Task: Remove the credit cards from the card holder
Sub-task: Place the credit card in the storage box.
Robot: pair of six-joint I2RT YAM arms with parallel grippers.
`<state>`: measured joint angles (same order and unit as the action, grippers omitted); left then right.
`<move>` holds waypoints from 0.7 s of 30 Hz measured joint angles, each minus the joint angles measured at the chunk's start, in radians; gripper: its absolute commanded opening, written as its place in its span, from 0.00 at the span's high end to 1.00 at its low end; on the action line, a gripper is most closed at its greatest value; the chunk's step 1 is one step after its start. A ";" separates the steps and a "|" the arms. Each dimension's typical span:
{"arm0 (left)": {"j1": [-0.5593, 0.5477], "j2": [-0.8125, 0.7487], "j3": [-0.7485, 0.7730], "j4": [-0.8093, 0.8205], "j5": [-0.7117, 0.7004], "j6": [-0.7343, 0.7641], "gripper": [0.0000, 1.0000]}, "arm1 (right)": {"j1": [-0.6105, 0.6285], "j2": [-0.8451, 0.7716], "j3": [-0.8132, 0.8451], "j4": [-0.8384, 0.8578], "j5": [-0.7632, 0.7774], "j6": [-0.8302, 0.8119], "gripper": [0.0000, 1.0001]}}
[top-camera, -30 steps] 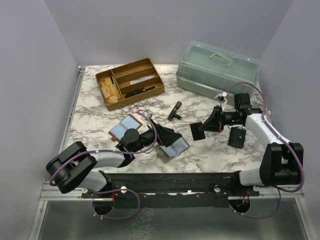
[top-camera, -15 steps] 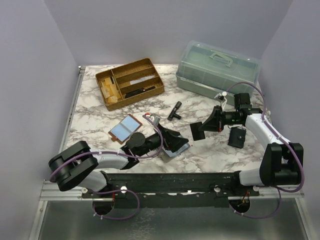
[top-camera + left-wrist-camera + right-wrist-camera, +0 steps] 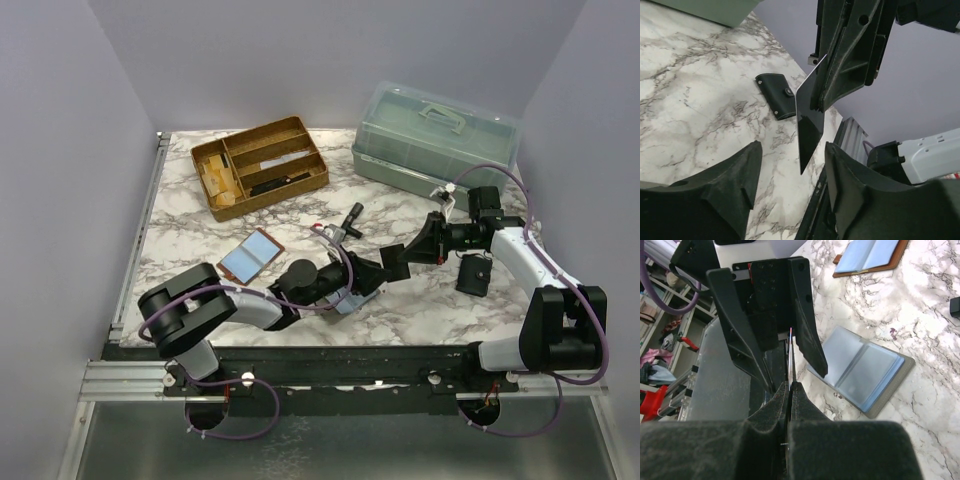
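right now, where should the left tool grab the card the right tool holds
The free half of the card, sticking out past the right tool. Come end-on with one finger on each flat face: it stands thin and edge-on between the open fingers of the left tool.

The top external camera looked down from above and behind the arm bases, far enough to take in the whole marble table. The left wrist camera sat close behind its own fingers, facing the right gripper. The right wrist camera looked back at the left gripper (nearly head-on). All three views shared the thin dark card.
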<state>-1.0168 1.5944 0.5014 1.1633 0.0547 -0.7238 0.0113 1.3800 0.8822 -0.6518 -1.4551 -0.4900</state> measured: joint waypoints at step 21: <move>0.001 0.173 0.051 0.220 0.117 -0.125 1.00 | 0.000 -0.002 0.000 -0.023 -0.016 -0.004 0.69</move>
<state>-1.0157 1.7676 0.5522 1.3830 0.1719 -0.8486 0.0113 1.3781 0.8822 -0.6750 -1.4708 -0.4942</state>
